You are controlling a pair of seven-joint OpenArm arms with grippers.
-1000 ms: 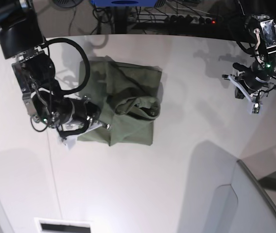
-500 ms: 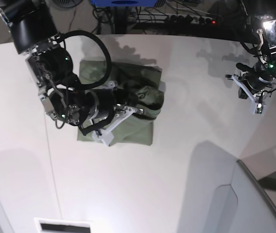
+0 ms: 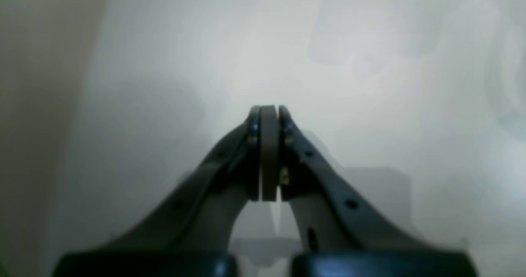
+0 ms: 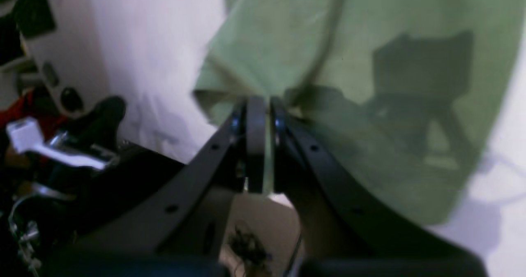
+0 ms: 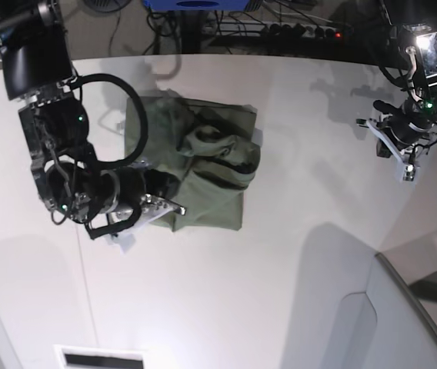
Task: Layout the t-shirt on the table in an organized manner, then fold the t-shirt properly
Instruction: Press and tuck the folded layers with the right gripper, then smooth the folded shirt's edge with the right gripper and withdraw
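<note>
Two arms, right fingers (image 4: pixel 263 145) nearly shut and empty above t-shirt (image 5: pixel 203 165), left fingers (image 3: pixel 269 153) pressed together over table (image 5: pixel 280 292)

Base camera: mounted high, looking steeply down on the whole white surface (image 5: pixel 280 254), both arms in frame. Left wrist camera: sits behind its jaws, very near bare surface (image 3: pixel 370 63), blurred. Right wrist camera: same mounting, close above the t-shirt (image 4: pixel 349 84). Base and right wrist views share the t-shirt (image 5: pixel 203 161).
</note>
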